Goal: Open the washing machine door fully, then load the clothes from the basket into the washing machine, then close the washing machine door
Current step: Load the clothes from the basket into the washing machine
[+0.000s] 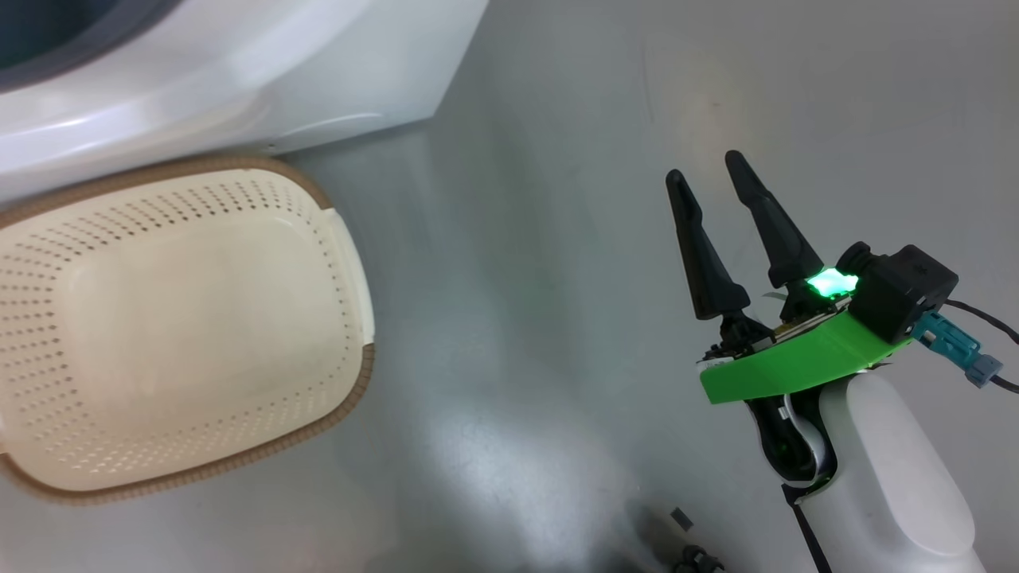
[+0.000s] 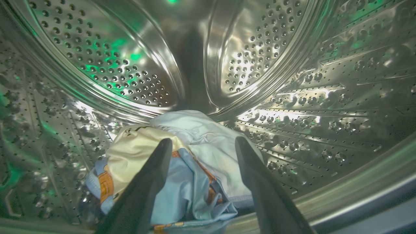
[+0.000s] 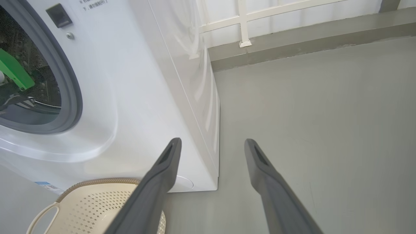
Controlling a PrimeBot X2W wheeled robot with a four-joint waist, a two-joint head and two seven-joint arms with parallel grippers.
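Note:
My left gripper (image 2: 204,141) is inside the washing machine's steel drum (image 2: 325,97), open. Its two fingers stand apart over the clothes (image 2: 195,169), a light blue and cream bundle lying on the drum floor. The cream basket (image 1: 342,263) stands on the floor against the white washing machine (image 1: 239,79), and its inside looks bare. My right gripper (image 1: 704,167) hovers open over the floor to the basket's right, holding nothing. In the right wrist view this gripper (image 3: 212,141) points past the washing machine (image 3: 136,97) and basket (image 3: 97,201). The washing machine door is out of view.
Grey floor (image 1: 517,278) spreads between basket and right arm. A grey ledge (image 3: 292,39) and a white wall run behind the machine. The grey gasket (image 3: 70,81) rings the drum mouth, where my left arm's green bracket (image 3: 13,70) shows. Small dark parts (image 1: 692,557) lie near the bottom edge.

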